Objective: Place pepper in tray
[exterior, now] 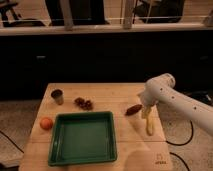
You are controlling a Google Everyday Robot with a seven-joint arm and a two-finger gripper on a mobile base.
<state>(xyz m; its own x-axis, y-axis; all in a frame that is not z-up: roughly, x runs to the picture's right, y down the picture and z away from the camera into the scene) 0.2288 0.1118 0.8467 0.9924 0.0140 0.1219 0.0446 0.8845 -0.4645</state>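
The pepper (133,109), small, dark red-brown and elongated, lies on the wooden table right of centre. The dark green tray (82,116) sits at the front middle of the table, to the pepper's left and nearer the camera, with nothing in it. My gripper (144,106) hangs at the end of the white arm (172,97), which reaches in from the right. It is just right of the pepper, low over the table and close to the pepper's right end.
A pale yellow stick-shaped item (149,125) lies below the gripper near the table's right edge. A lumpy dark red cluster (84,103) and a metal cup (57,96) stand at the back left. An orange fruit (46,123) sits left of the tray.
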